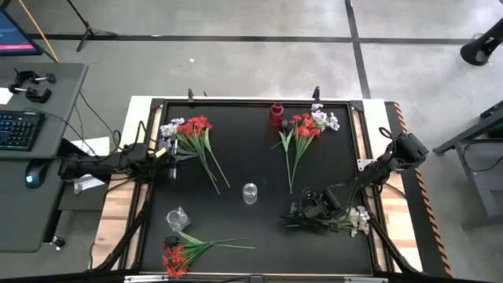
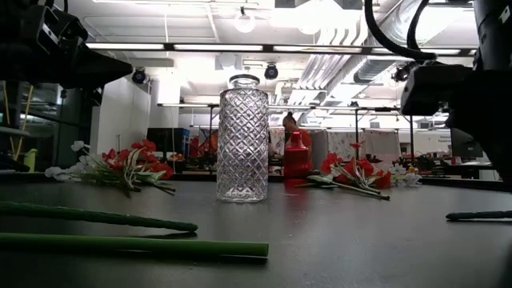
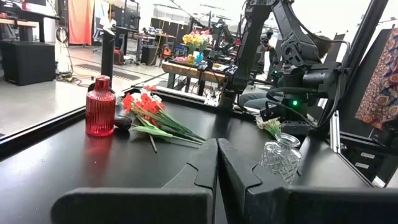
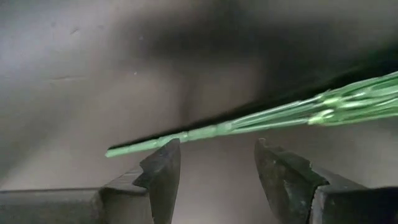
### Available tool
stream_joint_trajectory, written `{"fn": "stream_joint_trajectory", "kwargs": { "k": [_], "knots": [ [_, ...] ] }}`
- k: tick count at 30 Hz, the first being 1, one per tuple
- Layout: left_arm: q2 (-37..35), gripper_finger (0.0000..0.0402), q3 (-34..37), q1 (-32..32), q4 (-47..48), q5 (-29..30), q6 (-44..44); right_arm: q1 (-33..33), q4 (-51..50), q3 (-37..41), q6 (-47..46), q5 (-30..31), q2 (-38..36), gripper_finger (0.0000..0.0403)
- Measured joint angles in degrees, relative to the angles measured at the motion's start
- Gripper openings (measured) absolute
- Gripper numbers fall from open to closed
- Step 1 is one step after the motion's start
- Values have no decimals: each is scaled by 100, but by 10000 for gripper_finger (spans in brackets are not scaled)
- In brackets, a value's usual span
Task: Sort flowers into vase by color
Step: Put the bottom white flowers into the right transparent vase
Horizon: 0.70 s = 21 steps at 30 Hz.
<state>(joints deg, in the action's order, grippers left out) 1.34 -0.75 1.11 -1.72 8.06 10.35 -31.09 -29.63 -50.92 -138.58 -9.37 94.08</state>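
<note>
A white-bloomed flower bunch (image 1: 357,220) lies at the table's near right, its green stems (image 4: 249,124) pointing toward the table's left. My right gripper (image 1: 292,217) is low over the stem ends, open; the stems lie on the table just beyond its fingertips (image 4: 214,163). I cannot see it touch them. My left gripper (image 1: 172,156) is shut and empty at the table's left edge (image 3: 217,149), beside a red and white bunch (image 1: 191,130). Another red and white bunch (image 1: 305,126) lies at the far right. A red bunch (image 1: 177,255) lies at the near left.
A clear patterned vase (image 1: 250,192) stands upright at the table's middle (image 2: 242,138). A red vase (image 1: 276,115) stands at the far edge. A clear jar (image 1: 178,218) is at the near left. Green stems (image 2: 136,246) lie close to the low camera.
</note>
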Motion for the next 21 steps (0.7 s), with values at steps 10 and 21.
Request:
{"fn": "stream_joint_trajectory", "kwargs": {
  "k": [10,21],
  "knots": [
    [0,0,0,0,0,-1,0,-262,278,0,-63,-51,-82,195],
    [-1,0,0,1,0,0,0,-1006,-791,16,-200,-14,-820,195]
  ]
}}
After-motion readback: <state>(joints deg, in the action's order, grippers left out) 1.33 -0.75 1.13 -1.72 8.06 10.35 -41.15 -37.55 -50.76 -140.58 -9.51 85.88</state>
